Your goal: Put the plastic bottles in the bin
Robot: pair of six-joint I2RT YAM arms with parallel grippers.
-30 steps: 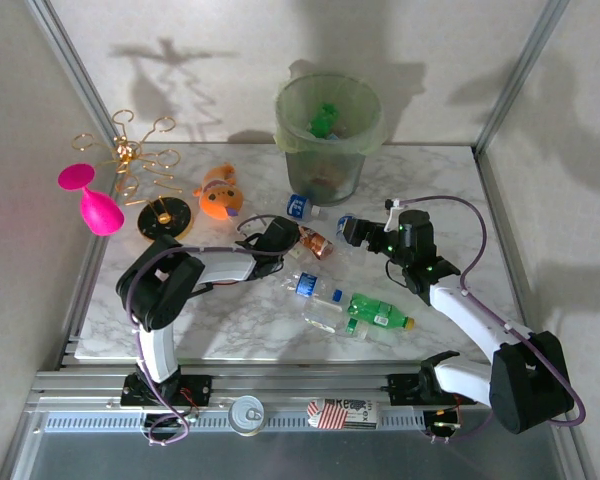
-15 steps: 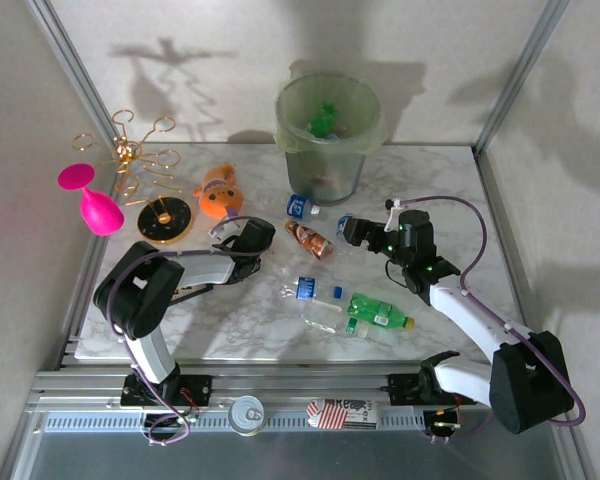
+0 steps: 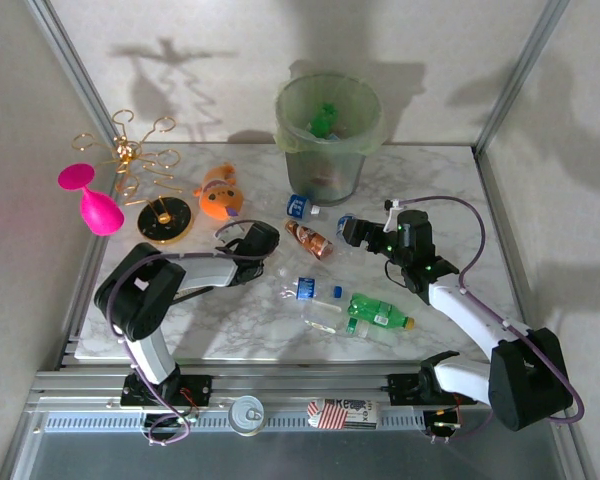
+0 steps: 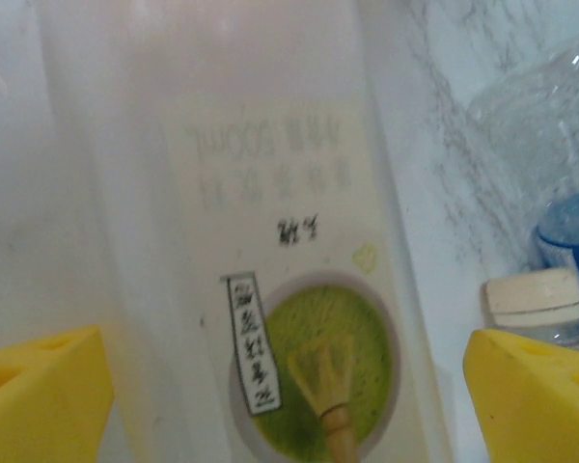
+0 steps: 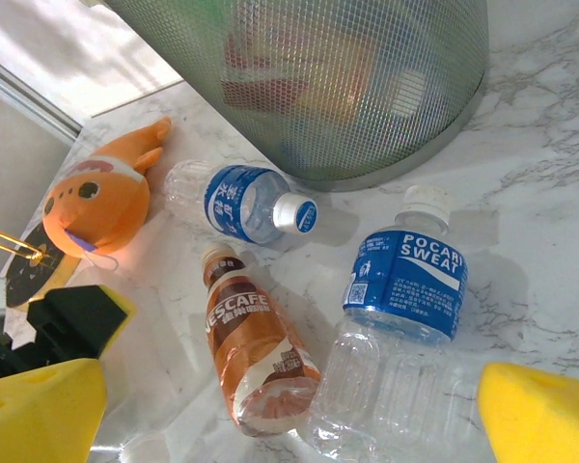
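My left gripper [image 4: 289, 395] gapes wide around a milky translucent bottle [image 4: 270, 193] with a green matcha-whisk label, lying on the marble table [image 4: 434, 125]. My right gripper [image 5: 289, 415] spreads empty above the clear POCARI SWEAT bottle [image 5: 396, 318] and brown NESCAFÉ bottle [image 5: 251, 338], both near the bin [image 5: 347, 87].

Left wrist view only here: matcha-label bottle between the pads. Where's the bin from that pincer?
Observer: The bin stands at the far edge of the table, beyond and right of the left pincer.
Operator: Anything on the way?
Observer: A brown Nescafe bottle and a blue-label bottle lie just right of that pincer, short of the bin.
Operator: Right arm?
Observer: Right pincer is open above a Pocari Sweat bottle.
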